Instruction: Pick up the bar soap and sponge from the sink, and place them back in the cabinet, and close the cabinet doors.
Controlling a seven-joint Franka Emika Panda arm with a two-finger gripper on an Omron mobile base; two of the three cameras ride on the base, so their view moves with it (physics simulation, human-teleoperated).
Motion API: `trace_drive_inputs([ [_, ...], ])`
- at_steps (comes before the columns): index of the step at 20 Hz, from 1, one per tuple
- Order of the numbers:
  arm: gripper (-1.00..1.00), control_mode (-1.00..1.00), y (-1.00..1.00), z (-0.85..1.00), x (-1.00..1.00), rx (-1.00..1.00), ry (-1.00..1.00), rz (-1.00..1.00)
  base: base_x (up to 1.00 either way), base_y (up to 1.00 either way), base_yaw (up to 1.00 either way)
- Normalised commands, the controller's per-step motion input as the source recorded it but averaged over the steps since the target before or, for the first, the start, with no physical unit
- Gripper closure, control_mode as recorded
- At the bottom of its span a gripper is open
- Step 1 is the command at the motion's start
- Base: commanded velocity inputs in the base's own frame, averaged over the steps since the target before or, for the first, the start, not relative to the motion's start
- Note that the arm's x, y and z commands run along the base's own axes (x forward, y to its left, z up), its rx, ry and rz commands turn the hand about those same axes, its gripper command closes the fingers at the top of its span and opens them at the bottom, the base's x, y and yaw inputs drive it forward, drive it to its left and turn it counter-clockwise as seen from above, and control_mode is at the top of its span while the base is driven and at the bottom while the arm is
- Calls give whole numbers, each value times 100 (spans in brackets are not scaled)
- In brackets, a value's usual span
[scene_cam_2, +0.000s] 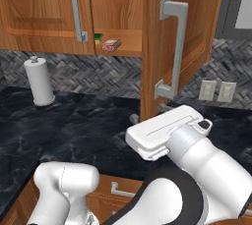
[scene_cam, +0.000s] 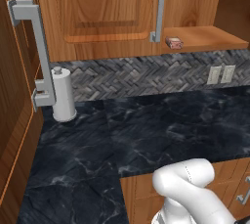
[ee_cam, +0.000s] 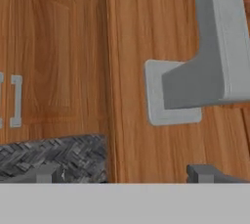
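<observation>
bar soap [scene_cam_2: 111,45] — pinkish block on wood-grain shelf [scene_cam_2: 123,49] | gripper [ee_cam: 127,174] — tips spread wide, empty

Warm brown wood-grain cabinet doors [scene_cam_2: 182,42] carry matt grey metal bar handles [scene_cam_2: 172,47] above a glossy black veined marble counter [scene_cam: 146,130] and rough grey herringbone tile backsplash [scene_cam: 146,76].

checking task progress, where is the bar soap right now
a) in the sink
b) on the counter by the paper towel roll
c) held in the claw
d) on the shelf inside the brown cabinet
d: the bar soap lies on the wooden shelf of the open cabinet, above the counter.
</observation>
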Motion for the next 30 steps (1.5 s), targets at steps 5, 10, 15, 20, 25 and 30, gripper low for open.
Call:
trace_drive_inputs([
  [5,-100,-100,14,0,14,0,0,9,0,0,0],
  [10,-100,-100,1,6,29,0,0,1,0,0,0],
  [15,-100,-100,0,4,35,0,0,0,0,0,0],
  [20,-100,-100,0,0,32,0,0,0,0,0,0],
  [25,-100,-100,6,-1,46,0,0,6,0,0,0],
  [30,-100,-100,11,-2,56,0,1,12,0,0,0],
])
